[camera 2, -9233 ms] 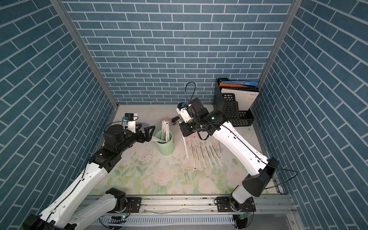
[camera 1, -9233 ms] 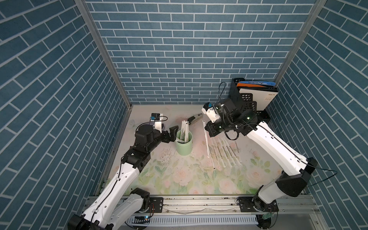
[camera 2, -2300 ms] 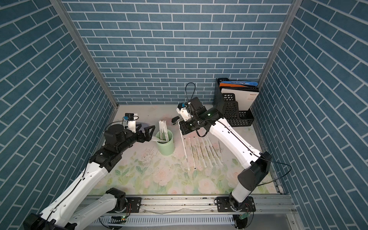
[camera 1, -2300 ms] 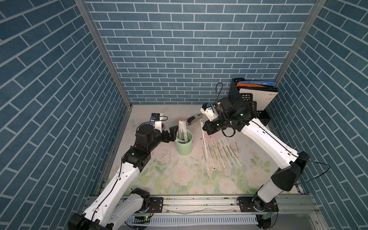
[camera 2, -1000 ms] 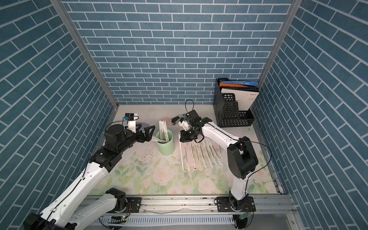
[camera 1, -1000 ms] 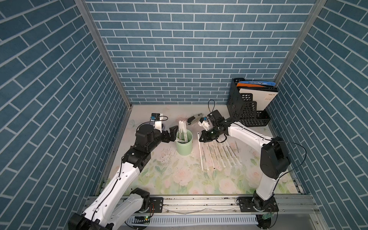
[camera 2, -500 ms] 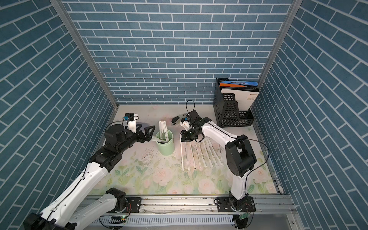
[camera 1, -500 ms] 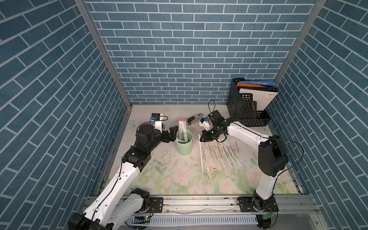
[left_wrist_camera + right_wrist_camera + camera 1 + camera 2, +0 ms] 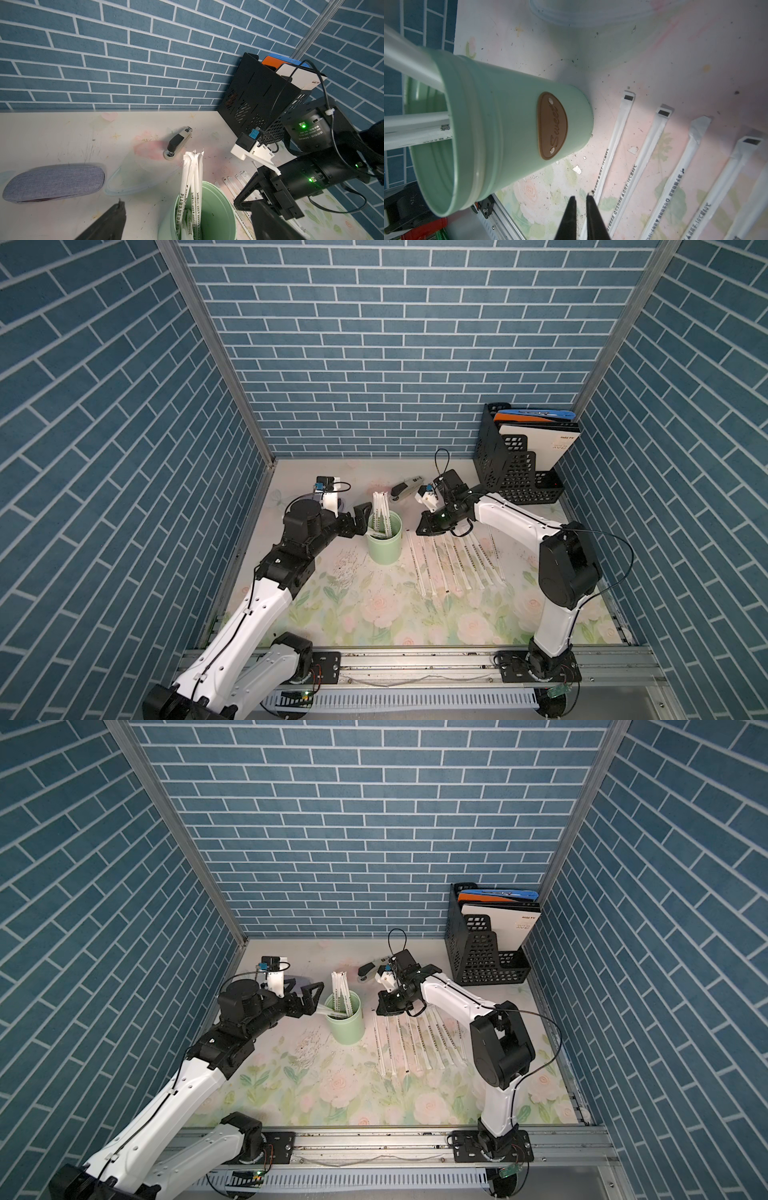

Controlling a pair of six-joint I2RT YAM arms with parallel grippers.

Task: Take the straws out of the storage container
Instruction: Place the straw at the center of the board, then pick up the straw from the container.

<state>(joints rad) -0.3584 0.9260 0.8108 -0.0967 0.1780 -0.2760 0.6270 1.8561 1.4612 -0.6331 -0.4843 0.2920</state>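
Here the storage container (image 9: 384,545), a mint-green cup with a brown oval label, stands upright on the floral mat (image 9: 374,614). A few of the straws (image 9: 380,510) stand in it and lean on the part of its rim nearest the left arm, with their white wrapped tops well above the lip. More straws lie flat on the mat in a loose fanned row (image 9: 453,560) just beside the cup, on the side toward the right arm. The left gripper (image 9: 307,988) hovers at rim height just beside the cup with its jaws spread wide and nothing between them. Whether a finger touches the rim cannot be told. The right gripper (image 9: 579,199) is low over the mat between the cup and the fanned row. Its two dark fingertips are parted by only a narrow slit, and bare mat shows through the gap. The nearest straw lies just outside one tip, so the jaws grasp nothing. Beyond the cup, toward the back wall, lies a stapler (image 9: 405,491). Farther off on the right arm's side stands a black perforated file holder (image 9: 511,472).
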